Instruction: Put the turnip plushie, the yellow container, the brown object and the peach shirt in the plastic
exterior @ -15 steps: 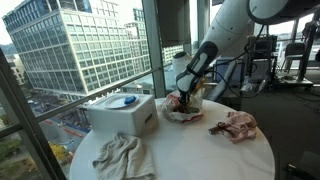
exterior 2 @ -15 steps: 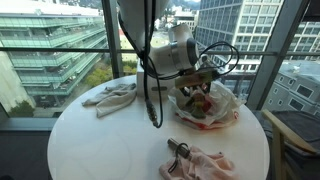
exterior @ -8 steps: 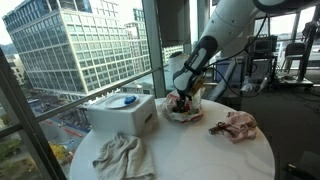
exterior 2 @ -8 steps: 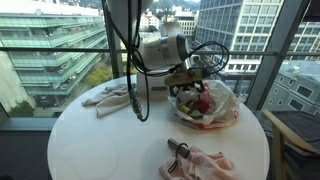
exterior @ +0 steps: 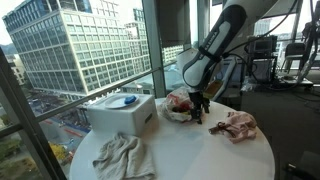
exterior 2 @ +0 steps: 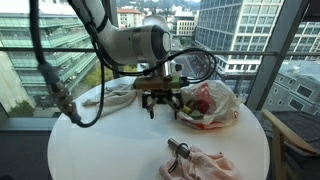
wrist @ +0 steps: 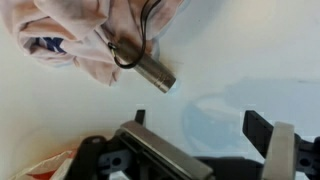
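Note:
The crinkled clear plastic lies on the round white table with a red plushie and the yellow container inside it. The peach shirt lies crumpled on the table. The brown object, a small cylinder with a dark loop, rests against the shirt's edge. My gripper hangs open and empty just above the tabletop, beside the plastic and short of the brown object.
A white box with a blue patch on top stands near the window. A pale grey cloth lies near the table's edge. Window glass and frames stand close behind the table.
The gripper has opened, left the plastic and swung out over the table toward the shirt and the brown object. The bag's contents stay in place.

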Robot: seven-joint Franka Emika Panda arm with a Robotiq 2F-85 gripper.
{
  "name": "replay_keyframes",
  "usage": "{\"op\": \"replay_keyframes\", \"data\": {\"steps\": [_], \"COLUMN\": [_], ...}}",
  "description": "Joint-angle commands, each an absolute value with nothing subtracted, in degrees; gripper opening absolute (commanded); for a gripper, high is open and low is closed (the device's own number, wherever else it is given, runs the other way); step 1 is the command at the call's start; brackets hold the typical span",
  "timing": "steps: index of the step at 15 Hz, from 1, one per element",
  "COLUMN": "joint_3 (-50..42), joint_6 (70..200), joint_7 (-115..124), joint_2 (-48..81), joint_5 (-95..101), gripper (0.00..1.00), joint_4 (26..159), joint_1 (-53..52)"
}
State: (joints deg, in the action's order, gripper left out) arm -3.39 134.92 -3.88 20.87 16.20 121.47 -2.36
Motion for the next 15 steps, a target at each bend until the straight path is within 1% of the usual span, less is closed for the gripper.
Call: {"op": "replay_keyframes", "data": {"steps": [1,6,15], "joint_3": [-2.5,-4.8,-5.1], "joint_6": [137.7,143.5,152.2], "joint_7": [-11.6,-13.8,-17.7], "joint_2": [16.2,18.6,27.5], "joint_5": [15.2,19.7,19.2], "gripper": [1.0,1.0,1.0], "joint_4": [130.4,130.2,127.9], "joint_1": [1.3,3.4,7.2]}}
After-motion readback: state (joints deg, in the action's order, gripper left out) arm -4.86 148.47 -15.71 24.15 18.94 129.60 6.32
